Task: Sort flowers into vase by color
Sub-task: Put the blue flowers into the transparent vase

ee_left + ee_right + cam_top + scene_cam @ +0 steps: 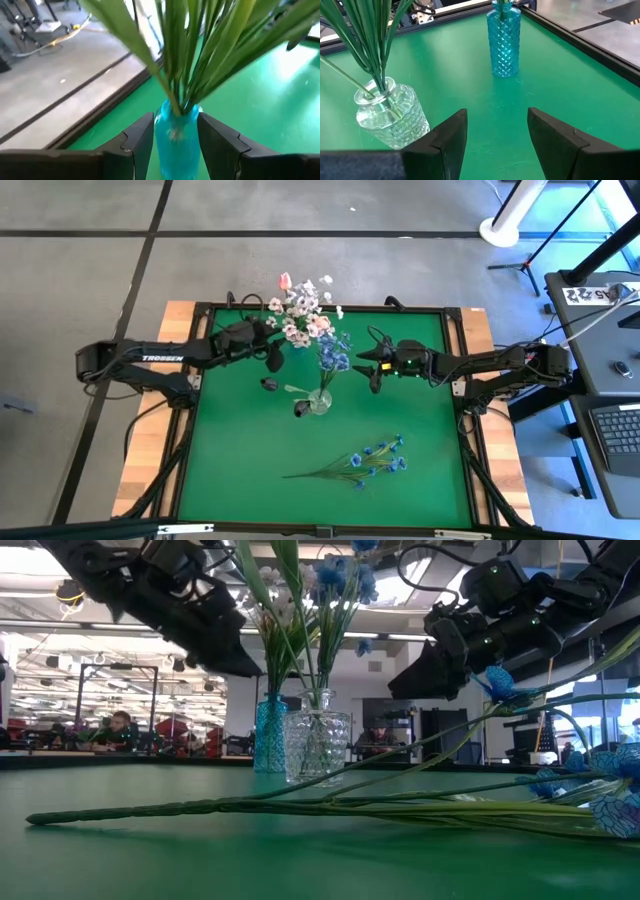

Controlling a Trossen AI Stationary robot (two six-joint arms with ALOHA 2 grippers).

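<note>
Blue flowers [420, 802] are lying nearest the low camera on the green counter [200, 860], stems light, thin and springy; mid-stem looks best for gripping. From above, they are resting well apart from both vases. At its wrist, the left hand [175, 145] is part open near the blue vase [176, 135], not around it. Across, the right hand [497, 137] is hanging open, empty, facing the clear vase [390, 117].

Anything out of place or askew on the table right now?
One blue spray lies flat on the green mat, near its front edge, not in a vase. Both vases stand upright: the clear vase with blue flowers, the blue vase with pink and white ones. The left pincer is part open near the blue vase; the right pincer is open and empty.
</note>
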